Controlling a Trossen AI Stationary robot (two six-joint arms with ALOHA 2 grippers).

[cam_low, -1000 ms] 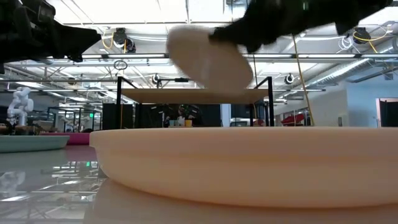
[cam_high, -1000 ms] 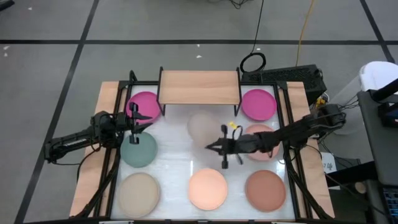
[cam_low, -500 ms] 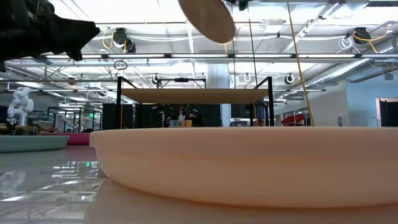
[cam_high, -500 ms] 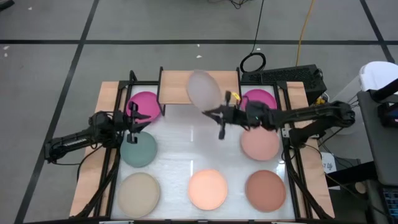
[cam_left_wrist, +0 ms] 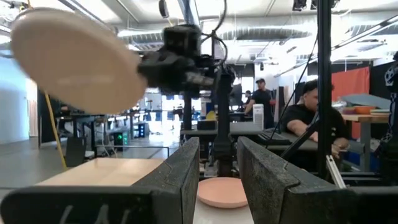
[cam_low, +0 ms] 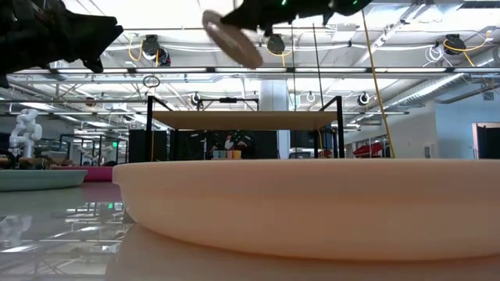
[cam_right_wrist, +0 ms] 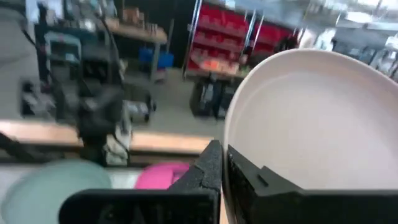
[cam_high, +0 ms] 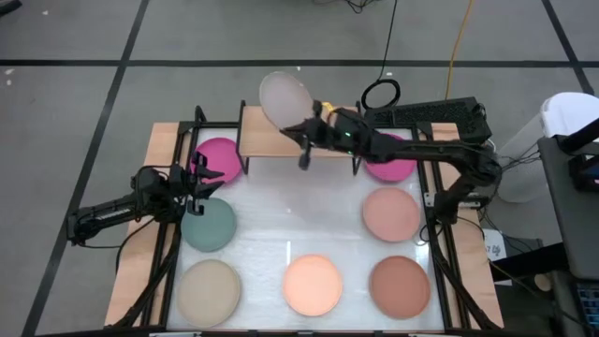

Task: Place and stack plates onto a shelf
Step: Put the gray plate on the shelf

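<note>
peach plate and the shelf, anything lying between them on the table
Nothing: in the high view the white tabletop between the peach plate and the shelf is bare.

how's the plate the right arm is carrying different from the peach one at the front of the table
The grey-beige plate is in the air above the shelf, pinched at its rim by the right gripper; the peach-orange plate lies on the table. The grey-beige plate is tilted, the peach-orange one flat. Both are round and shallow.
</note>
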